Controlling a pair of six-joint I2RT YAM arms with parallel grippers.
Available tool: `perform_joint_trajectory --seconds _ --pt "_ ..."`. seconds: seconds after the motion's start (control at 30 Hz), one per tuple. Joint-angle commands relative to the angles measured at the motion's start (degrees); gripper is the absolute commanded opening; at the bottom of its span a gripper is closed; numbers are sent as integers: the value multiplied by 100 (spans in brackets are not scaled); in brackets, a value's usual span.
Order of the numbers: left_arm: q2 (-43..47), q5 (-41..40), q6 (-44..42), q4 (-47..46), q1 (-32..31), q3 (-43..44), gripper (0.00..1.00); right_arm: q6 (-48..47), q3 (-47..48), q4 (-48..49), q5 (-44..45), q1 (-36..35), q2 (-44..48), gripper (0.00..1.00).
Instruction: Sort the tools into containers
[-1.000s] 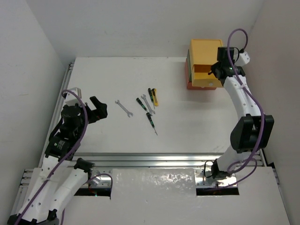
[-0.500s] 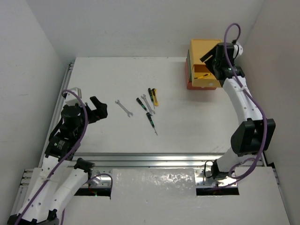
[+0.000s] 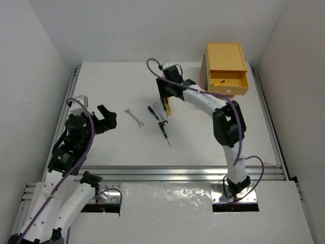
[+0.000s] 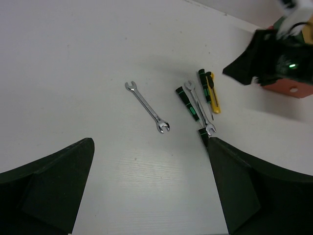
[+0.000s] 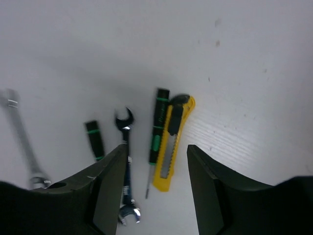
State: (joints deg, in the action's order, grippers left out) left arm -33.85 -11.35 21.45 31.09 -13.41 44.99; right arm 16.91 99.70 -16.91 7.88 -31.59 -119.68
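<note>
- The tools (image 3: pixel 159 113) are lying in a loose cluster mid-table, with open white surface on every side. One wrench (image 3: pixel 134 117) is lying apart to their left.
- A yellow-and-black knife (image 5: pixel 171 147) is lying just beside a screwdriver (image 5: pixel 157 127). A second wrench (image 5: pixel 127 161) and a second screwdriver (image 5: pixel 95 139) are lying alongside.
- The right gripper (image 5: pixel 155 149) is hovering over the knife and first screwdriver, jaws half open and holding nothing.
- A third screwdriver (image 3: pixel 163 129) is lying nearest the arms.
- The yellow drawer (image 3: pixel 227 87) is standing pulled out at the far right corner, with another knife (image 3: pixel 218 82) lying inside.
- The left gripper (image 3: pixel 106 119) is hanging wide and empty near the left edge, well apart from the cluster.
- From above, the right gripper is covering the far ends of the knife and screwdriver.
- The stack under the yellow drawer is showing only a red-orange sliver (image 3: pixel 203 79).
- The table (image 3: pixel 101 81) is sitting between white walls, with a metal rail (image 3: pixel 152 170) running along its near edge.
</note>
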Motion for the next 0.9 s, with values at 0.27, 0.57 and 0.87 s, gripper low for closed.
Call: perform_joint_trajectory --seconds 0.27,0.57,0.87 --pt "168 151 -62 -297 49 18 100 -768 972 -726 451 -31 -1409 49" --pt "264 186 -71 -314 49 9 100 -478 280 -367 39 92 -1033 48" --pt "256 221 -80 -323 49 1 100 -293 23 -392 -365 531 -521 51"
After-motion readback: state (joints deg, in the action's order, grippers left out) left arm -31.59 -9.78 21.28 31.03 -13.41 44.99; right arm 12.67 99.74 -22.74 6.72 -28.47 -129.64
